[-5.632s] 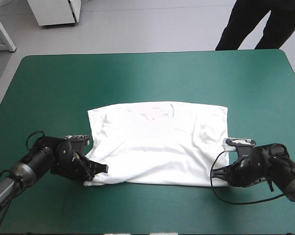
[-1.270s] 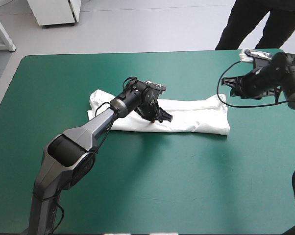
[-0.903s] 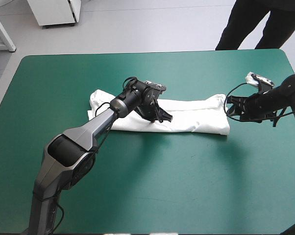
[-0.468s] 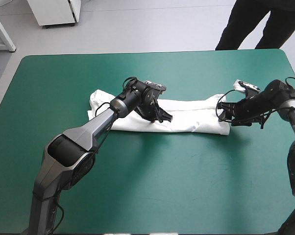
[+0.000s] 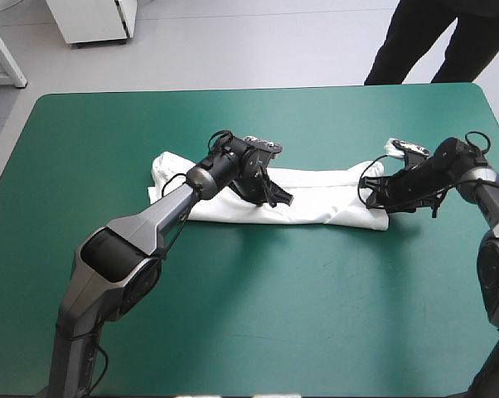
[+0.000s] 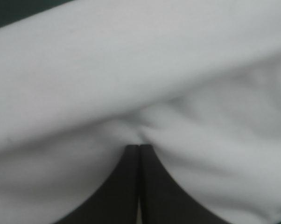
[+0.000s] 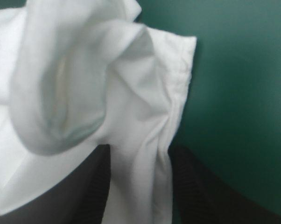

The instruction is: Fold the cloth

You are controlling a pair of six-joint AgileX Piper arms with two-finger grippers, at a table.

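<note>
The left gripper [image 6: 139, 148] has its black fingers closed to a single point, with the tips pressed into a pucker of the white T-shirt [image 5: 324, 197]. The right gripper [image 7: 140, 150] stands parted, astride the shirt's stitched end hem. The T-shirt lies folded in a long narrow band across the middle of the teal-green cover [image 5: 258, 307], its right end loosely bunched.

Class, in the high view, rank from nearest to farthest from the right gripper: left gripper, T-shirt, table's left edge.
1. T-shirt: right end at the right gripper.
2. left gripper: on the shirt's middle.
3. table's left edge: far across.
</note>
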